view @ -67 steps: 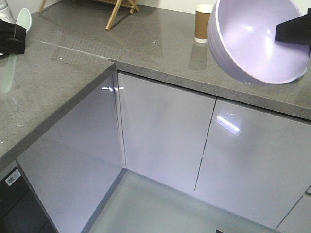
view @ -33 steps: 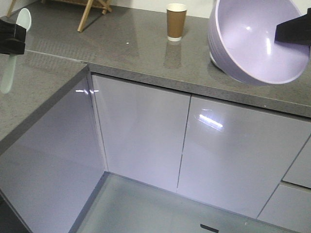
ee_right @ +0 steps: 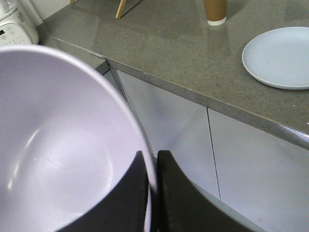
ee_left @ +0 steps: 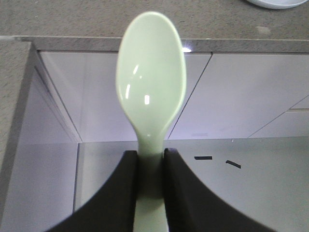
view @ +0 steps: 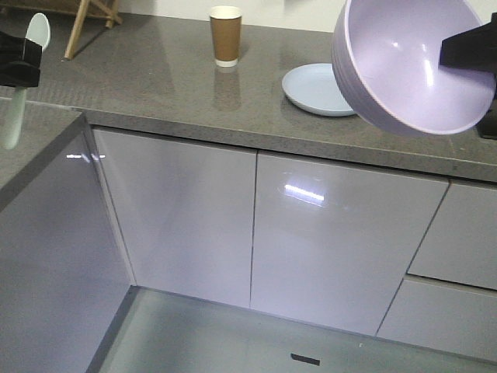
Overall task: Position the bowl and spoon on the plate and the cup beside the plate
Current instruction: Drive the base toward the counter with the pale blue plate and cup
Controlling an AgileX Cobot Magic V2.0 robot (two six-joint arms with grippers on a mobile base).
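Everything on the desk [view: 155,85] has slid leftward in the front view over the last second: the cup [view: 225,35] now sits left of centre, the inner corner of the desk has moved off to the far left, and the plate [view: 314,89], not seen before, has come into sight. Both held things keep their places in that view. The bowl [view: 411,66] hangs in the air at the upper right, tilted with its glossy inside facing the camera and covering the plate's right edge. The right end effector [ee_right: 151,159] has its 2 fingers drawn almost together on the bowl's rim, 1 inside the wall and 1 outside. The left end effector [ee_left: 150,157] is closed on the neck of the spoon [ee_left: 151,82], whose oval head sticks out beyond the fingertips, above the pale cabinet doors [view: 326,233]. The cup stands upright on the desk, left of the plate and apart from it; the plate lies flat with nothing on it. Wooden legs [view: 81,23] stand at the back left, and a white appliance [ee_right: 14,21] shows in the corner of the right wrist view.
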